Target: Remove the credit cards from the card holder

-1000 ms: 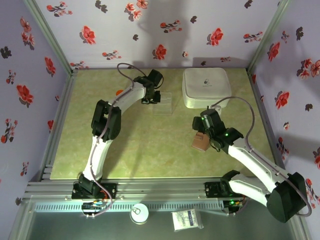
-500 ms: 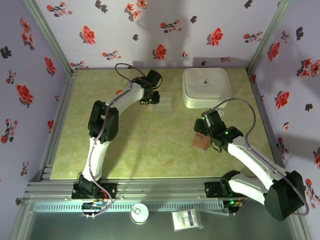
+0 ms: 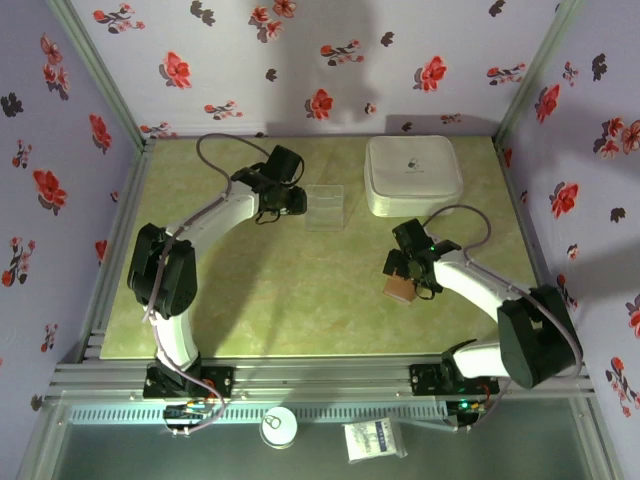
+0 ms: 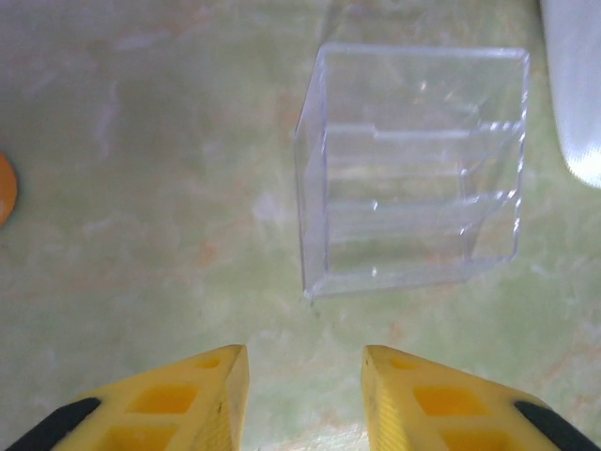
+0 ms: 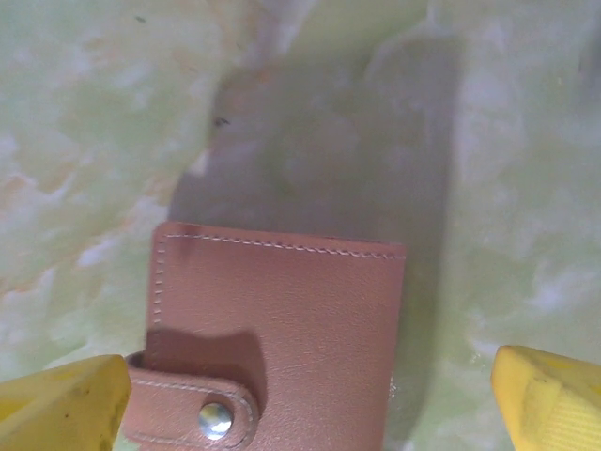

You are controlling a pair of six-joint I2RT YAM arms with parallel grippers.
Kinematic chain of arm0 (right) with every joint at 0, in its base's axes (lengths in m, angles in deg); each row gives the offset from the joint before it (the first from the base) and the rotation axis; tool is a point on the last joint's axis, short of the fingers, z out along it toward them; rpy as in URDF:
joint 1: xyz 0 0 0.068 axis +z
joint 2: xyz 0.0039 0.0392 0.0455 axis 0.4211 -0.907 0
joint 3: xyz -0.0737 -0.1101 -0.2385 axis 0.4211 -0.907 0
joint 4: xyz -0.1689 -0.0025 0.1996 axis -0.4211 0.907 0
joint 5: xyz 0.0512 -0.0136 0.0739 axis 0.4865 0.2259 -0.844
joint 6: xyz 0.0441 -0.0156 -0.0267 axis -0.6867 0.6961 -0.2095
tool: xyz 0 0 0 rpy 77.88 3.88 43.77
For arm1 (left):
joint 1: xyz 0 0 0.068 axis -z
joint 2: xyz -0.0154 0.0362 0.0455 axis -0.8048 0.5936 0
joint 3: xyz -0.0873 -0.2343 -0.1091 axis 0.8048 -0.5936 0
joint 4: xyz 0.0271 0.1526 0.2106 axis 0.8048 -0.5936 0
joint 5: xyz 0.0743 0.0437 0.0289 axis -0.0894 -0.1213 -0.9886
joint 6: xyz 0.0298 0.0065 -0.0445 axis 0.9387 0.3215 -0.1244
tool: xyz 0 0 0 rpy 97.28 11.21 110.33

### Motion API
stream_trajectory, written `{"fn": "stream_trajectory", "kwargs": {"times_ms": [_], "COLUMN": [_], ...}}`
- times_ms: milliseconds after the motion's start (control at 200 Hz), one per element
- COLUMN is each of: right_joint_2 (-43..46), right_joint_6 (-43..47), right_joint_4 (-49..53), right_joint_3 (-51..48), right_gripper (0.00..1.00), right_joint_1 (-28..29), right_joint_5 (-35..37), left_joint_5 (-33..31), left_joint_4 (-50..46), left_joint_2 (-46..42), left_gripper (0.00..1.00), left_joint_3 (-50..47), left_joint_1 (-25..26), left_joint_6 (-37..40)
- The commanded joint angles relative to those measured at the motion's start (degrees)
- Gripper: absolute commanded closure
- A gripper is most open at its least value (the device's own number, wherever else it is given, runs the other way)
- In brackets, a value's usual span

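Snap (image 5: 215, 420) on card holder (image 5: 282, 329) shows from right wrist.

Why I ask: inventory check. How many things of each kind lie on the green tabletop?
Tan card holder: 1
Clear plastic box: 1
White box: 1
Small orange object, cut off at the frame edge: 1
Total: 4

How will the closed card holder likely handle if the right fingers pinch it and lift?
The card holder looks like stitched leather, so probably soft and slightly flexible, not rigid. Its snap strap is fastened, so it should stay folded when lifted. Lying flat and thin on the table, it would likely slide rather than tip.
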Motion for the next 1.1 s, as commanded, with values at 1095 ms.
{"fn": "stream_trajectory", "kwargs": {"times_ms": [1095], "right_joint_2": [-15.87], "right_joint_6": [-18.4], "right_joint_4": [-1.58], "right_joint_3": [14.29], "right_gripper": [0.23], "right_joint_1": [22.95], "right_joint_5": [-0.84], "left_joint_5": [1.78], "left_joint_4": [8.66], "left_joint_2": [-19.28], "left_gripper": [0.61], "left_joint_3": [-25.55], "left_joint_1": [-3.73], "left_joint_6": [-4.01]}}
